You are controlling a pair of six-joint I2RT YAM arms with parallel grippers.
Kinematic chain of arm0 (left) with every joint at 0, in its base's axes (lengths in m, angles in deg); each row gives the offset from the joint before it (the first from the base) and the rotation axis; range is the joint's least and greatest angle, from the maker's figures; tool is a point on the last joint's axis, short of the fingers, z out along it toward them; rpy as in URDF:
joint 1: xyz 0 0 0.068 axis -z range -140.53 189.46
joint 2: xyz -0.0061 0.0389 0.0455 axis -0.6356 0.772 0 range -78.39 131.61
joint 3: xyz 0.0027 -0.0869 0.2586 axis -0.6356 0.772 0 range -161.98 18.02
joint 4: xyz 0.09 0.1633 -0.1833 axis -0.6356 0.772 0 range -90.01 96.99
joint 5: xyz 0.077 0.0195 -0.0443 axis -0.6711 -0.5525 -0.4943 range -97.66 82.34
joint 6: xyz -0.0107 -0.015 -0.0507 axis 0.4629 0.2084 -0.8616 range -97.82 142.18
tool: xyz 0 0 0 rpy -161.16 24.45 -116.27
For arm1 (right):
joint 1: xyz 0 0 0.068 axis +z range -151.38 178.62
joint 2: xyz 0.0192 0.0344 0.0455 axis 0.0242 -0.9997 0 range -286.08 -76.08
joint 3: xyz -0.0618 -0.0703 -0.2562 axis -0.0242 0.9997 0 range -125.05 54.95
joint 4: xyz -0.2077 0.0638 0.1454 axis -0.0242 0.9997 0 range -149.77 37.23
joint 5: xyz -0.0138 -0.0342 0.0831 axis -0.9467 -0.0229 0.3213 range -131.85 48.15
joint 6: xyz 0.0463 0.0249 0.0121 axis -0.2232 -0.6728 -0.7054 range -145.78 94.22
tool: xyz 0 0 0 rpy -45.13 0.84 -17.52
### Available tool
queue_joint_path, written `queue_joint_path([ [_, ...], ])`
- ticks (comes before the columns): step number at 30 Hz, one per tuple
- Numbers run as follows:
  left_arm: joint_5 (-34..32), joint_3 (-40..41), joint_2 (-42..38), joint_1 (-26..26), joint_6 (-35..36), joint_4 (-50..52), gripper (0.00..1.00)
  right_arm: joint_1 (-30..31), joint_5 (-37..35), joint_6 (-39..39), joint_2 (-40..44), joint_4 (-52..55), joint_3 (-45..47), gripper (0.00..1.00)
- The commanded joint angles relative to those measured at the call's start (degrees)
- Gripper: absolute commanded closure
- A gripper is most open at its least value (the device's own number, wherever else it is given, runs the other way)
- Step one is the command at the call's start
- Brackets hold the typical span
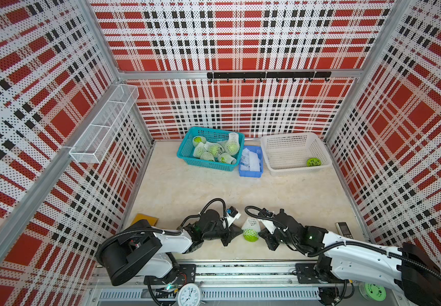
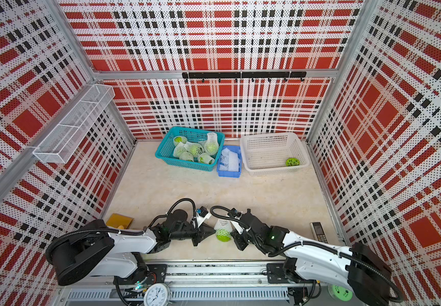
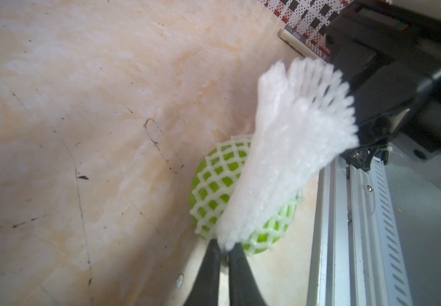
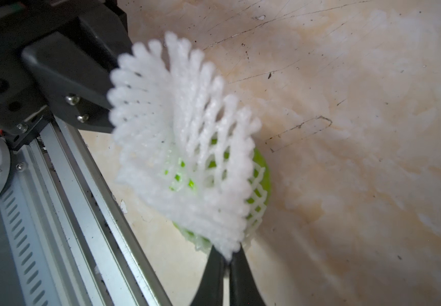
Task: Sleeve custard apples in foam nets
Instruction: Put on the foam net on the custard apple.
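White foam net half-covered the custard apple near the table's front edge; left gripper and right gripper each pinched its rim, almost closed. Probably needed even, gentle stretching downward.

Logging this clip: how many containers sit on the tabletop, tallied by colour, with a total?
teal basket: 1
blue bin: 1
white basket: 1
Total: 3

foam net — soft white mesh | custard apple — smooth, glossy green | table: scuffed marble-look
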Motion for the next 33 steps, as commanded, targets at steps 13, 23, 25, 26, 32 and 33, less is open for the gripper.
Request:
queue_joint_path([
  [13,0.9,-1.7,0.2,0.0,1.1,0.3,0.49,0.4,0.2,1.2,0.0,-1.0,-0.4,0.77],
  [23,3.1,-2.5,0.8,0.1,1.2,0.3,0.47,0.4,1.2,1.4,0.1,-2.2,-0.4,0.7],
  [25,3.2,-2.7,0.9,0.1,1.3,0.4,0.47,0.4,1.7,1.3,0.8,-2.3,-0.3,0.69],
  [26,3.2,-2.7,0.9,0.1,1.3,0.4,0.47,0.4,1.9,1.3,1.2,-2.2,-0.3,0.68],
  [32,2.7,-2.7,0.7,0.2,1.2,0.4,0.47,0.3,3.1,1.3,4.8,-2.2,0.1,0.61],
  [33,2.7,-2.7,0.8,0.3,1.2,0.4,0.47,0.3,3.2,1.2,5.4,-2.3,0.1,0.59],
])
